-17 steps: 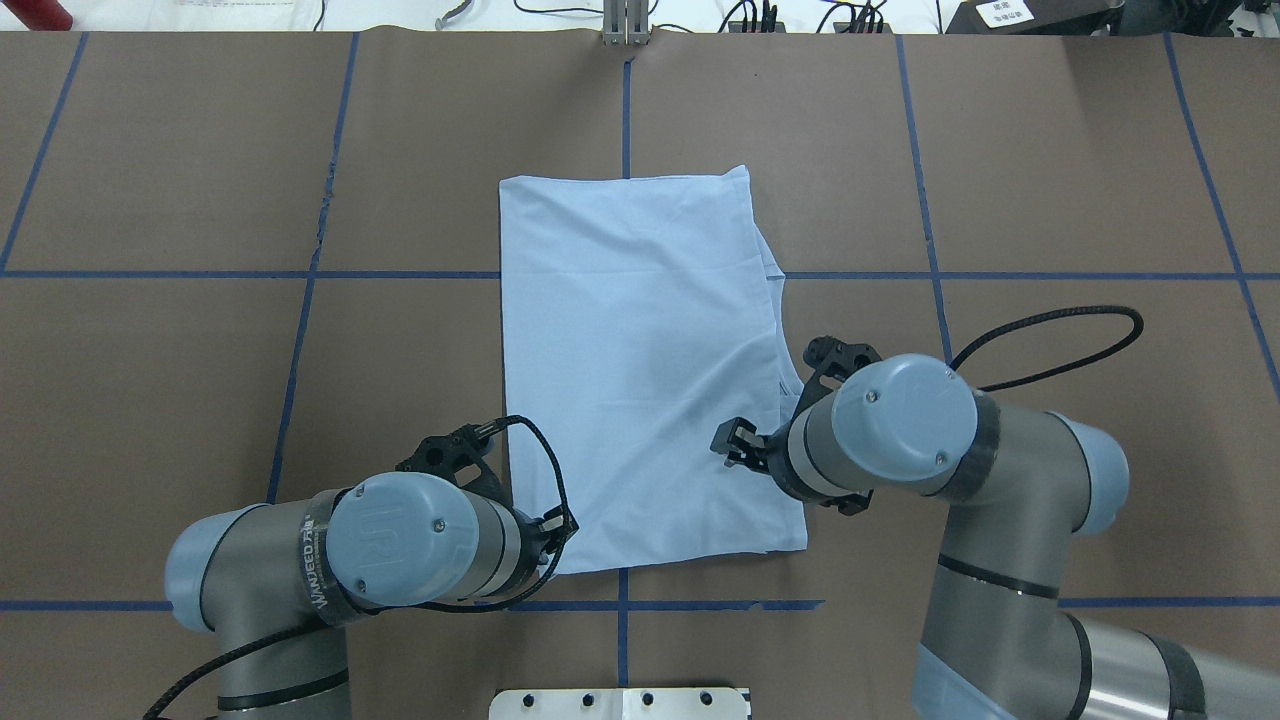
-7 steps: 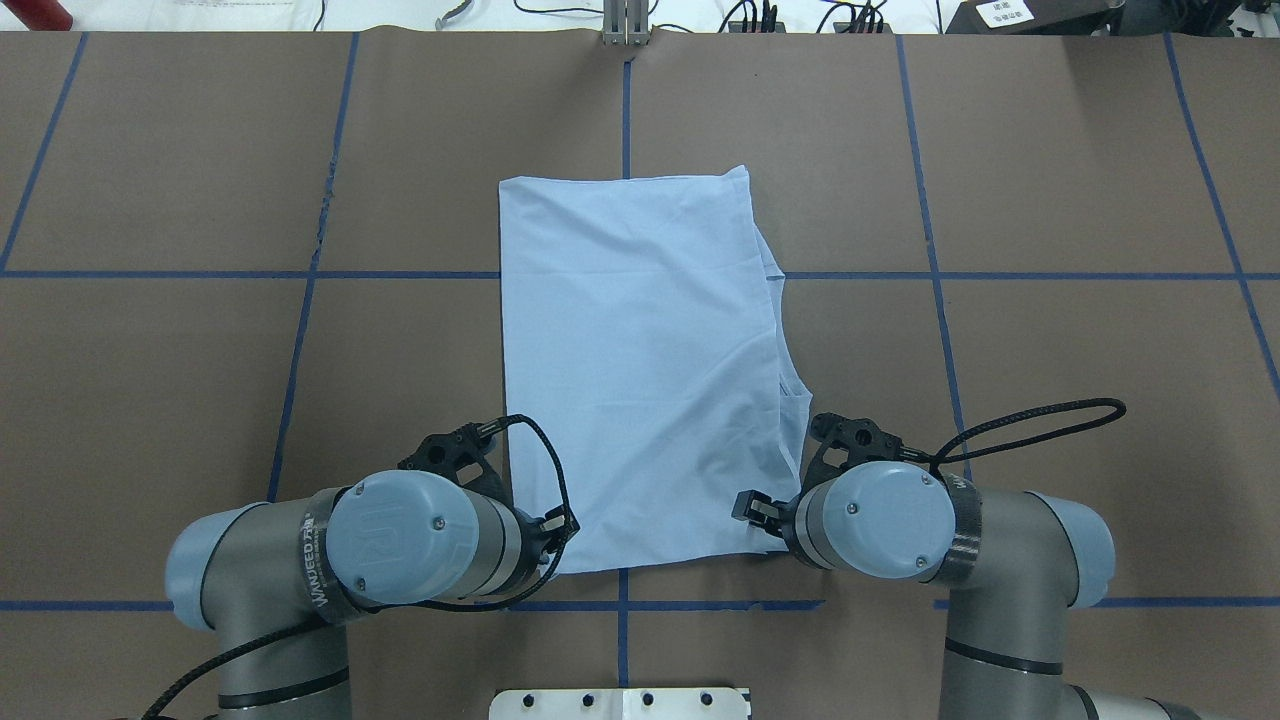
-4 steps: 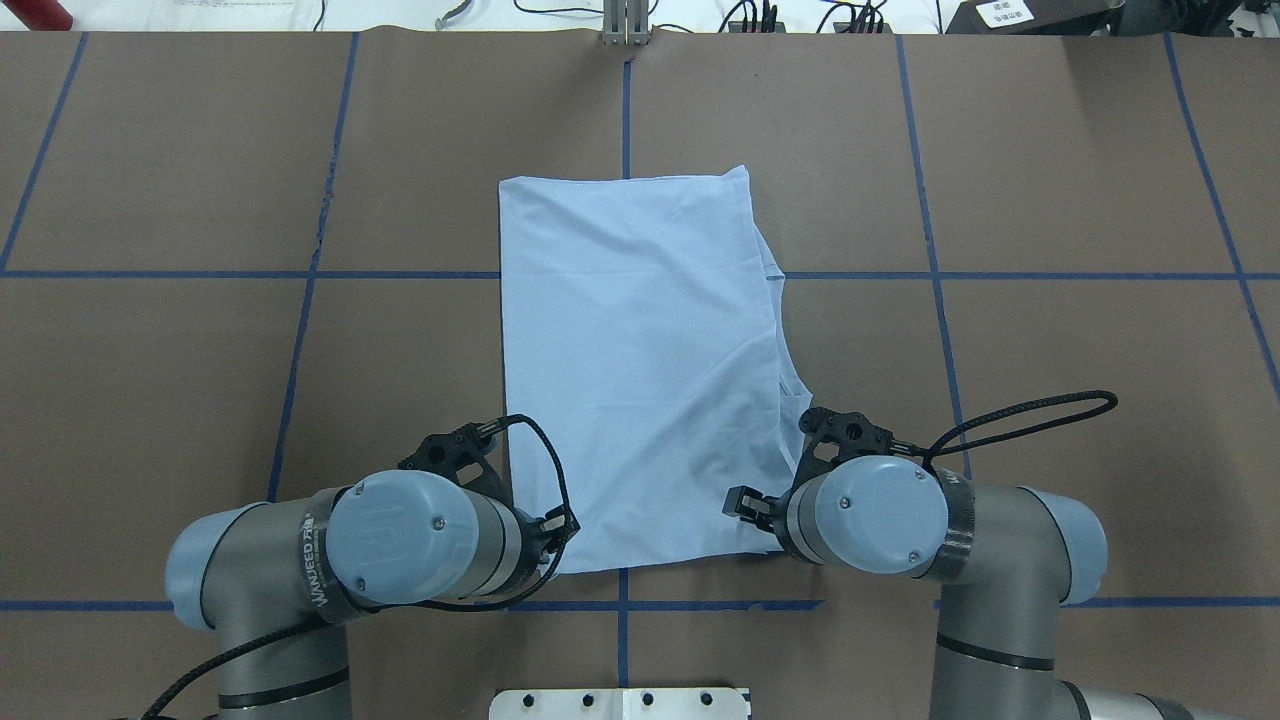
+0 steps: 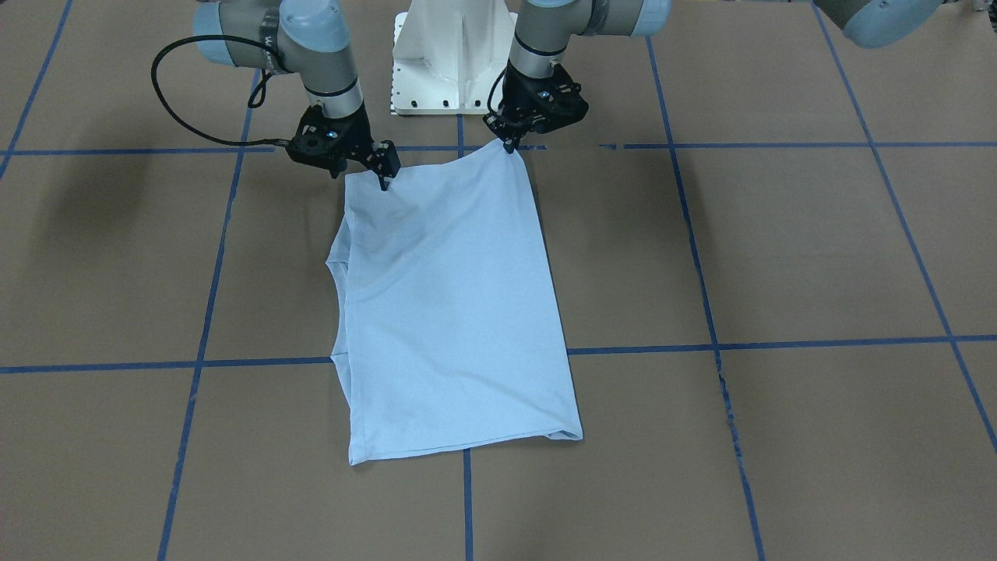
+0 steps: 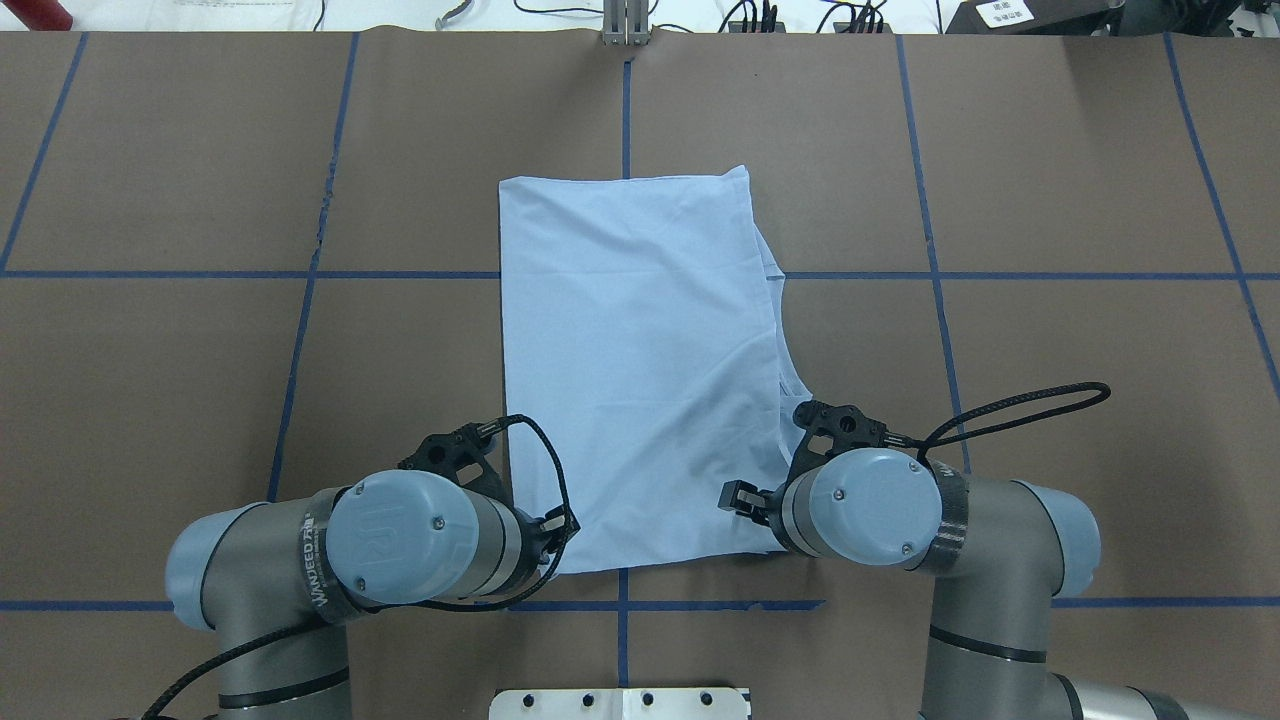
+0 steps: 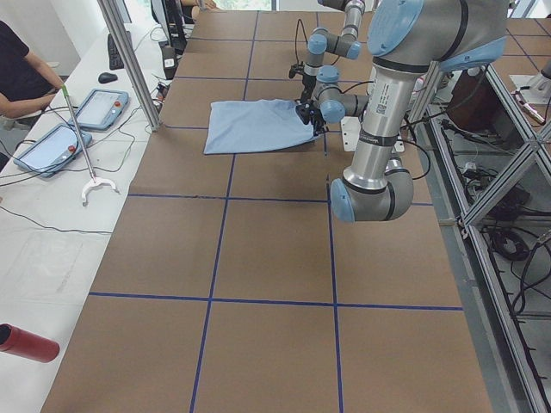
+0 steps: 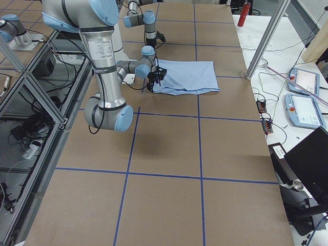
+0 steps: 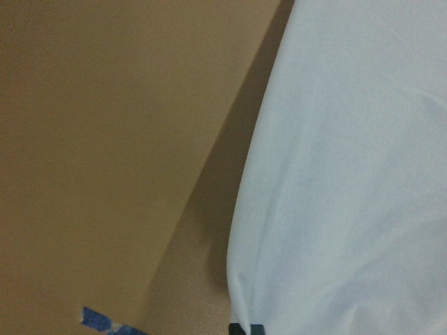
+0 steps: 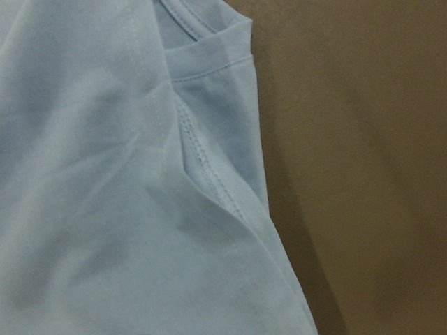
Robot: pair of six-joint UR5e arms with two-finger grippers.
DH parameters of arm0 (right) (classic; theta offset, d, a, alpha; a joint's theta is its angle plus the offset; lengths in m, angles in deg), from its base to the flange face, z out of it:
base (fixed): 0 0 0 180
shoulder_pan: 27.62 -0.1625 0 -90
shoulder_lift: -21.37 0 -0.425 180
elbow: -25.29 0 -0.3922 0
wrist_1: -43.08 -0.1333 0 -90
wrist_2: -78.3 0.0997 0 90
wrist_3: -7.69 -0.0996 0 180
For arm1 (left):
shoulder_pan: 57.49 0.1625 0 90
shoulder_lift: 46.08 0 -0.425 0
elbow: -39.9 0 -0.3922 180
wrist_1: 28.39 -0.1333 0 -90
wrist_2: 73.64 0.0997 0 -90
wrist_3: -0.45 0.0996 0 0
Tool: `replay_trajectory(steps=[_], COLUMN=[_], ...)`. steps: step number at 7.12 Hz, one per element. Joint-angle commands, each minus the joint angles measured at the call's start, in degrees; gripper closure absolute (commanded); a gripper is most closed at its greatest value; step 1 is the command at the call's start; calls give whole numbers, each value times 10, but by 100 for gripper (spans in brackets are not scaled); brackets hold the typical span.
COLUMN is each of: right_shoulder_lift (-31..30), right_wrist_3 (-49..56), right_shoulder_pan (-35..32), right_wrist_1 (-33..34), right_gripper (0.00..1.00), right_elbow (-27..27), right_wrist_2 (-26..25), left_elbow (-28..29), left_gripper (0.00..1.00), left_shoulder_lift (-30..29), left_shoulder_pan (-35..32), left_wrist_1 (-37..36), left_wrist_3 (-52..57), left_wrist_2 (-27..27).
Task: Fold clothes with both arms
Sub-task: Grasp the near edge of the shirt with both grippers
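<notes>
At the robot-side edge of the table [image 5: 150, 400], you see the left gripper [image 4: 511, 145] clamped on a lifted corner of the T-shirt [image 5: 640, 350]. The right gripper [image 4: 384, 181] meets the other near corner, and you cannot tell its finger state. Beyond them the shirt lies folded, mid-table.

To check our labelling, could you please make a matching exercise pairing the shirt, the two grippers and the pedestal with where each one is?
1 T-shirt
2 left gripper
3 right gripper
4 white pedestal

A shirt's robot-side corner, sleeve side
B behind and between both grippers
C lying on the brown table
D shirt's robot-side corner, straight side

Pairs: 1-C; 2-D; 3-A; 4-B
</notes>
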Motion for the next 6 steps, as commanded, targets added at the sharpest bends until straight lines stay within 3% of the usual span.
replay_trajectory(steps=[1, 6], right_shoulder_lift=[16, 12], right_wrist_3=[7, 10], right_shoulder_pan=[-7, -11], right_wrist_1=[0, 0], right_gripper=[0, 0], right_elbow=[13, 18], right_wrist_2=[1, 6], left_elbow=[1, 1], left_gripper=[100, 100], left_shoulder_lift=[0, 0], left_shoulder_pan=[0, 0], left_wrist_1=[1, 1], left_wrist_3=[0, 0], left_wrist_2=[0, 1])
